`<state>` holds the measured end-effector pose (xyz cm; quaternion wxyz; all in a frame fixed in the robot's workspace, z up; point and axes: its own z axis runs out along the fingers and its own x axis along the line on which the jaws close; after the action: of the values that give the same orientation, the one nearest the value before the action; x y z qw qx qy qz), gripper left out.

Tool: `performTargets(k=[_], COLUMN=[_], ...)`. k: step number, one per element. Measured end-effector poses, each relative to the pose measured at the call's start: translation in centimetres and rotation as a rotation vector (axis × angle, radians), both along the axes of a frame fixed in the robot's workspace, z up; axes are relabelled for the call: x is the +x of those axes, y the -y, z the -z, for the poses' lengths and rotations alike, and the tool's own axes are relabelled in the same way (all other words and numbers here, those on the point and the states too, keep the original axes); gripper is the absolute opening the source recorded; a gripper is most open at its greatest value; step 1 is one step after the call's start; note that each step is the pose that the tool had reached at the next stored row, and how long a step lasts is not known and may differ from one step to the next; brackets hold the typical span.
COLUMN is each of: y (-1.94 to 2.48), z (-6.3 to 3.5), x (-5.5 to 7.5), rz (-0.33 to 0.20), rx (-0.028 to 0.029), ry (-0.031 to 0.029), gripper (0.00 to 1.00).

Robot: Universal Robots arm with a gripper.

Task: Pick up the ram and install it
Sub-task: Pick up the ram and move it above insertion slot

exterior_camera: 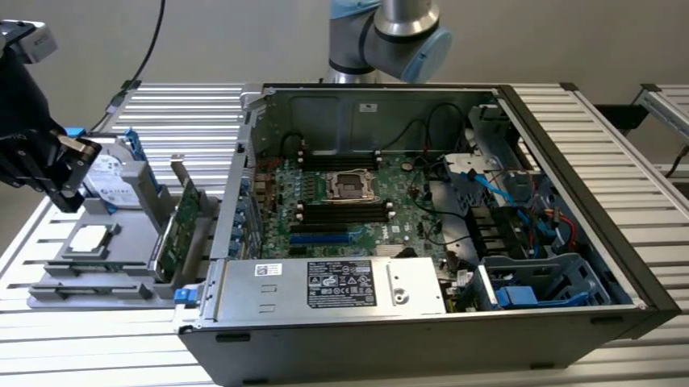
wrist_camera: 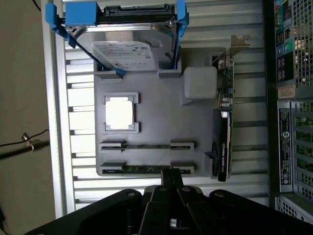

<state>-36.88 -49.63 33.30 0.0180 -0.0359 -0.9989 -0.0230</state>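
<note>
Two ram sticks stand on edge in holders of the grey tray (wrist_camera: 156,122): one ram stick (wrist_camera: 146,145) further in, the other ram stick (wrist_camera: 142,169) nearest my fingertips. In the exterior view they show as thin strips (exterior_camera: 95,272) at the tray's near end. My gripper (wrist_camera: 169,178) hovers over the tray edge beside the nearer stick, fingers together and holding nothing. In the exterior view the black gripper (exterior_camera: 64,181) hangs above the tray at the far left. The motherboard's black memory slots (exterior_camera: 344,212) lie inside the open computer case (exterior_camera: 560,266).
On the tray sit a hard drive in a blue caddy (wrist_camera: 124,46), a CPU chip (wrist_camera: 120,112), a pale block (wrist_camera: 199,83) and a green expansion card (wrist_camera: 222,132) standing on edge. The CPU socket (exterior_camera: 350,184) and power supply (exterior_camera: 344,284) are inside the case.
</note>
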Motion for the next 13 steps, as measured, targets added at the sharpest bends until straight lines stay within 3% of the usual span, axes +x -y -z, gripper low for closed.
performTargets(k=[13], y=[0.0], z=[0.38], x=[-0.11], rz=[-0.22], rx=[0.0001], ry=[0.0002], gripper=[0.11])
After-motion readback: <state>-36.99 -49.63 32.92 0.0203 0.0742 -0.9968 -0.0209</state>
